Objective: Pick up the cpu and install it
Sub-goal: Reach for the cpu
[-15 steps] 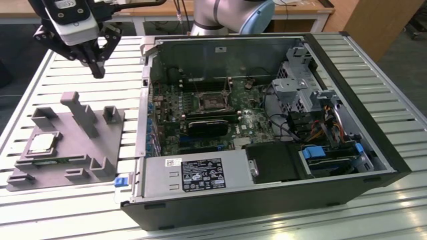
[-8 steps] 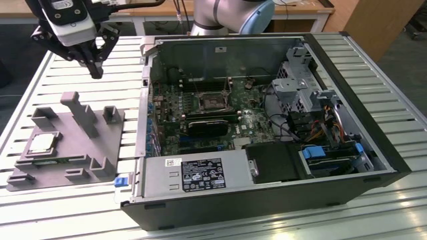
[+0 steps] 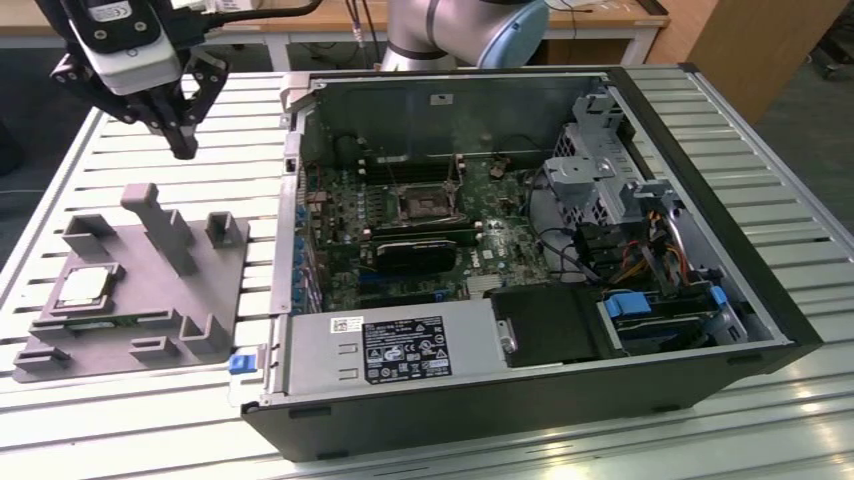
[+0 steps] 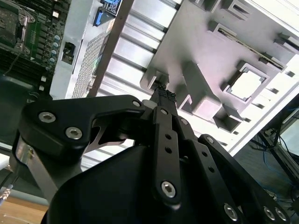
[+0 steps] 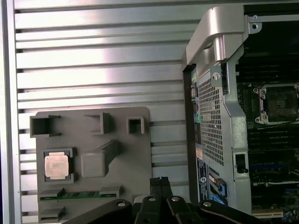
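Observation:
The cpu (image 3: 83,287) lies flat in a recess of the grey plastic block (image 3: 140,295) at the exterior view's left; its silver top faces up. It also shows in both wrist views, as the cpu (image 5: 57,165) and the cpu (image 4: 245,85). My gripper (image 3: 183,148) hangs high above the far end of the block, well clear of the chip. Its fingers (image 4: 163,100) are shut together with nothing held. Inside the open computer case (image 3: 534,420), the motherboard's dark square socket (image 3: 424,203) lies open; it also shows as the socket (image 5: 280,102).
The grey block (image 5: 131,154) has several upright posts and a green strip in a slot. The case holds a power supply (image 3: 400,350), drive cage and cables. Everything stands on a slatted aluminium table (image 3: 160,420). The arm's base rises behind the case.

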